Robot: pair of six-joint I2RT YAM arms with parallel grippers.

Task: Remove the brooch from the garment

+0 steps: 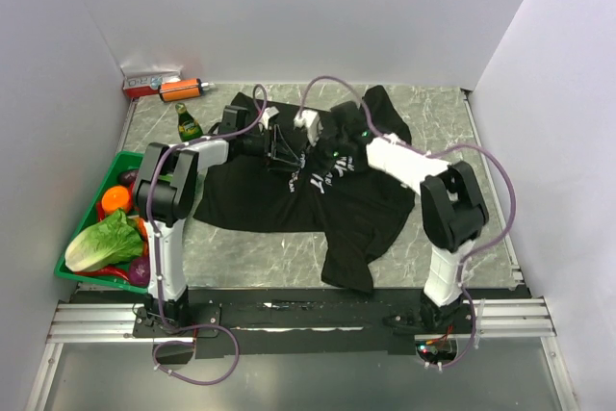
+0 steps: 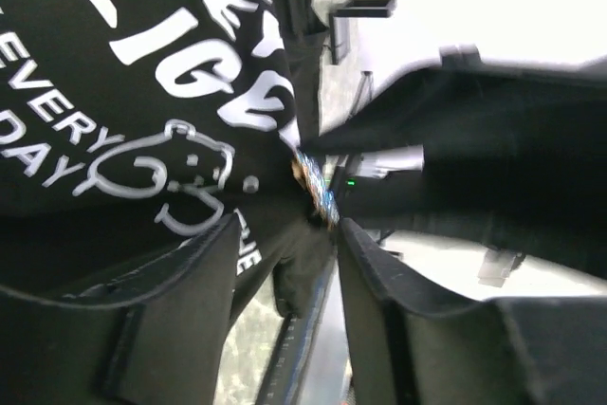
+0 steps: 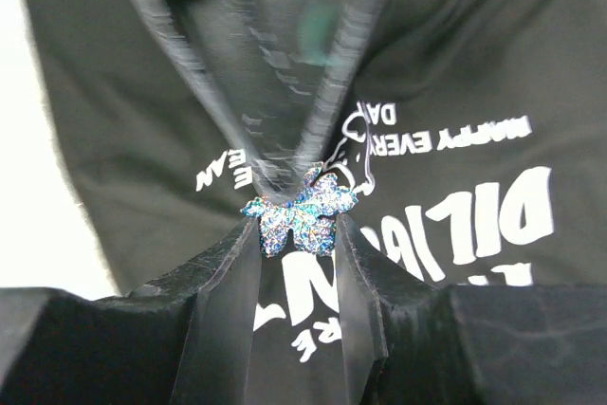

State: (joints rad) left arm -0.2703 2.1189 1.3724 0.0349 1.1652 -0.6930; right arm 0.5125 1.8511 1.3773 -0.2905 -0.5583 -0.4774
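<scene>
The garment [image 1: 318, 209], a black T-shirt with white lettering, lies spread on the marble table, and both grippers meet over its chest. The brooch [image 3: 299, 211], a glittery blue butterfly shape, sits against the lettering, and my right gripper [image 3: 297, 225] is shut on it, one fingertip on each side. From the left wrist the brooch [image 2: 318, 192] shows edge-on, just beyond my left gripper [image 2: 289, 225]. That gripper is open, with a loose fold of the garment [image 2: 142, 64] lying between its fingers. Seen from above, the left gripper [image 1: 282, 148] faces the right gripper [image 1: 310, 146] closely.
A green tray [image 1: 123, 154] of vegetables and fruit stands at the table's left edge. A green bottle [image 1: 188, 122], an orange object [image 1: 178, 89] and a red-and-white box [image 1: 149, 79] lie at the back left. White walls enclose three sides.
</scene>
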